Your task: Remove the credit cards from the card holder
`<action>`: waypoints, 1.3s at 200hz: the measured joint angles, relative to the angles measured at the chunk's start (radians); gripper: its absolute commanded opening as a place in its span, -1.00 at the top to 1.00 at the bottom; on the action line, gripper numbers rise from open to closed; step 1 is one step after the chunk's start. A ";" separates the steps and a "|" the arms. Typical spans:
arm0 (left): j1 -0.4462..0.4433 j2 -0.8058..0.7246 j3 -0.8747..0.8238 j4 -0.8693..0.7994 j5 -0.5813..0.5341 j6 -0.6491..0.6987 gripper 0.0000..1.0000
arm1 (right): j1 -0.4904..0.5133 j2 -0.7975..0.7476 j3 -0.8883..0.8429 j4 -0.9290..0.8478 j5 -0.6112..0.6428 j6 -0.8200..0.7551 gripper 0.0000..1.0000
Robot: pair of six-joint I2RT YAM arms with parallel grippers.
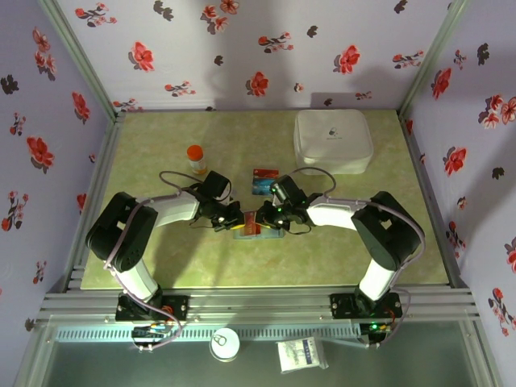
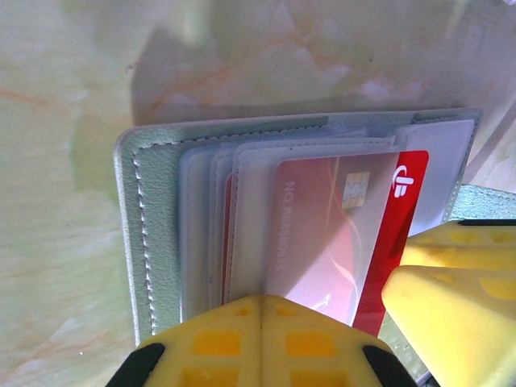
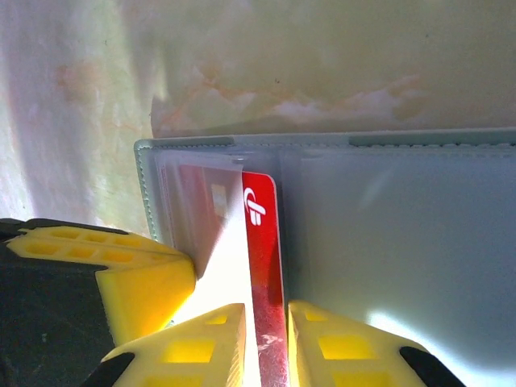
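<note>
Half the red card (image 3: 262, 242) hides under the card holder (image 3: 387, 234) sleeve; my right end effector (image 3: 266, 347) is closing on it, my left end effector (image 2: 260, 343) is pressed together on the holder.

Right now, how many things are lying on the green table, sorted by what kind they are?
Credit cards: 3, a red card partly in the card holder and two lying loose
Card holder: 1
White case: 1
Orange bottle: 1
Total: 6
</note>
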 measured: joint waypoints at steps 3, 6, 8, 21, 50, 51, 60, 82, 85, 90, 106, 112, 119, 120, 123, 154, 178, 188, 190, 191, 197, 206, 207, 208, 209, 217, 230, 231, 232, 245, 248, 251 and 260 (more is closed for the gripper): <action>0.000 0.000 0.000 0.000 0.000 0.000 1.00 | 0.000 0.000 0.000 0.000 0.000 0.000 0.60; 0.000 0.000 0.000 0.000 0.000 0.000 1.00 | 0.000 0.000 0.000 0.000 0.000 0.000 0.60; 0.000 0.000 0.000 0.000 0.000 0.000 1.00 | 0.000 0.000 0.000 0.000 0.000 0.000 0.60; 0.000 0.000 0.000 0.000 0.000 0.000 1.00 | 0.000 0.000 0.000 0.000 0.000 0.000 0.62; 0.000 0.000 0.000 0.000 0.000 0.000 1.00 | 0.000 -0.005 -0.003 0.000 0.000 0.000 0.67; 0.000 0.000 0.000 0.000 0.000 0.000 1.00 | 0.000 -0.006 -0.003 0.000 0.000 0.000 0.67; 0.000 0.000 0.000 0.000 0.000 0.000 1.00 | 0.000 -0.006 -0.003 0.000 0.000 0.000 0.68; 0.000 0.003 0.004 -0.004 0.000 0.000 1.00 | 0.000 -0.006 -0.003 0.000 0.000 0.000 0.72; 0.000 0.003 0.004 -0.004 0.000 0.000 1.00 | 0.000 -0.006 -0.004 0.000 0.000 0.000 0.72; 0.000 0.004 0.006 -0.006 0.000 0.000 1.00 | 0.000 -0.006 -0.004 0.000 0.000 0.000 0.73; 0.000 0.006 0.010 -0.009 0.000 0.000 1.00 | -0.003 -0.006 -0.006 0.000 0.000 0.000 0.76; 0.000 0.008 0.011 -0.010 0.000 0.000 1.00 | -0.005 -0.006 -0.008 0.000 0.000 0.000 0.76; 0.000 0.009 0.014 -0.011 0.000 0.000 1.00 | -0.006 -0.006 -0.010 0.000 0.000 0.000 0.77; 0.000 0.010 0.014 -0.011 0.000 0.000 1.00 | -0.006 -0.006 -0.010 0.000 0.000 0.000 0.77; 0.000 0.010 0.015 -0.011 0.000 0.000 1.00 | -0.006 -0.006 -0.010 0.000 0.000 -0.001 0.77; 0.000 0.011 0.015 -0.011 0.000 0.003 1.00 | -0.014 -0.014 -0.019 -0.002 0.001 -0.003 0.79; 0.000 0.011 0.015 -0.011 0.000 0.003 1.00 | -0.029 -0.044 -0.032 -0.017 0.008 -0.010 0.80; 0.000 0.011 0.015 -0.011 0.000 0.003 1.00 | -0.037 -0.062 -0.036 -0.035 0.016 -0.018 0.80; 0.000 0.011 0.015 -0.011 0.000 0.003 1.00 | -0.038 -0.064 -0.037 -0.039 0.017 -0.019 0.80; 0.000 0.011 0.015 -0.011 0.000 0.003 1.00 | -0.039 -0.067 -0.037 -0.041 0.018 -0.020 0.80; 0.000 0.011 0.015 -0.011 0.000 0.003 1.00 | -0.043 -0.079 -0.038 -0.054 0.025 -0.027 0.80; 0.000 0.011 0.015 -0.011 0.000 0.003 1.00 | -0.049 -0.097 -0.038 -0.074 0.034 -0.039 0.81; 0.000 0.011 0.015 -0.011 0.000 0.003 1.00 | -0.050 -0.100 -0.038 -0.077 0.036 -0.039 0.81; 0.000 0.011 0.015 -0.011 0.000 0.003 1.00 | -0.051 -0.101 -0.038 -0.079 0.037 -0.039 0.81; 0.000 0.011 0.015 -0.011 0.000 0.003 1.00 | -0.051 -0.105 -0.038 -0.083 0.038 -0.040 0.81; 0.000 0.011 0.015 -0.011 0.000 0.003 1.00 | -0.055 -0.121 -0.038 -0.103 0.047 -0.050 0.82; 0.000 0.011 0.015 -0.011 0.000 0.003 1.00 | -0.059 -0.145 -0.037 -0.133 0.062 -0.066 0.82; 0.000 0.011 0.015 -0.011 0.000 0.003 1.00 | -0.059 -0.146 -0.038 -0.135 0.062 -0.066 0.82; 0.000 0.011 0.015 -0.011 0.000 0.003 1.00 | -0.059 -0.147 -0.037 -0.138 0.063 -0.068 0.82; 0.000 0.011 0.015 -0.011 0.000 0.003 1.00 | -0.059 -0.158 -0.037 -0.166 0.072 -0.083 0.83; 0.000 0.011 0.015 -0.011 0.000 0.003 1.00 | -0.059 -0.158 -0.036 -0.171 0.073 -0.086 0.83; 0.000 0.011 0.015 -0.011 0.000 0.003 1.00 | -0.059 -0.158 -0.034 -0.178 0.076 -0.089 0.83; 0.000 0.011 0.016 -0.011 0.000 0.003 1.00 | -0.059 -0.158 -0.031 -0.195 0.079 -0.094 0.83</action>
